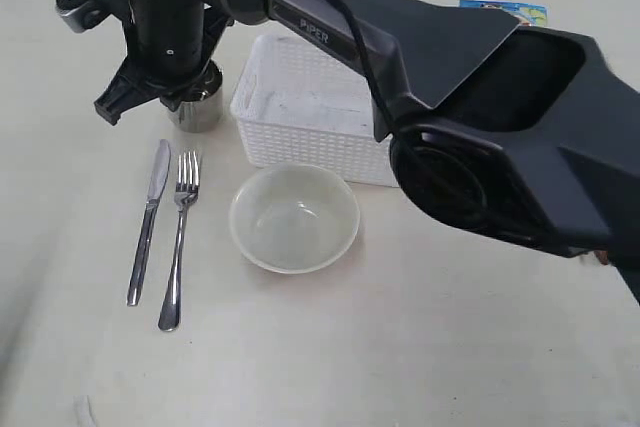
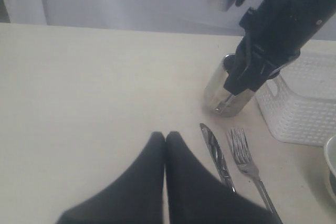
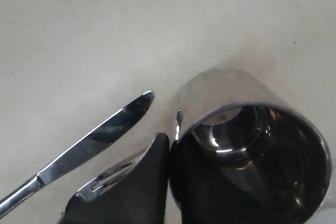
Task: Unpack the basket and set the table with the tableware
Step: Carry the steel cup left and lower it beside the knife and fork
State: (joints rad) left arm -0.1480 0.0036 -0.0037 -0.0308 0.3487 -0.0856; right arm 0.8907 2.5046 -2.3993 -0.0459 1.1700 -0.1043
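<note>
Right arm reaches across to the left side of the table (image 1: 450, 347). The right gripper (image 1: 190, 87) is down on the steel mug (image 1: 197, 112), pinched on its wall. One finger (image 3: 152, 182) presses the outside of the mug and the other looks to be inside the rim, so the gap is narrow and the mug is the only thing it holds.

The mug is tilted in the right gripper, just left of the white basket (image 1: 300, 137) and just beyond the tips of the knife (image 1: 148, 222) and fork (image 1: 180, 237).

Knife and fork lie flat side by side, knife on the left, close but not touching, with blade tip and tines pointing toward the mug.

The cream bowl (image 1: 300, 247) sits upright on the table just in front of the basket, right of the fork.

A blue chip bag (image 1: 505, 12) lies at the far edge behind the right arm, mostly hidden.

Left gripper (image 2: 165, 137) hangs over bare table. Its fingers (image 2: 152, 171) are pressed together tip to tip, nothing between them.
</note>
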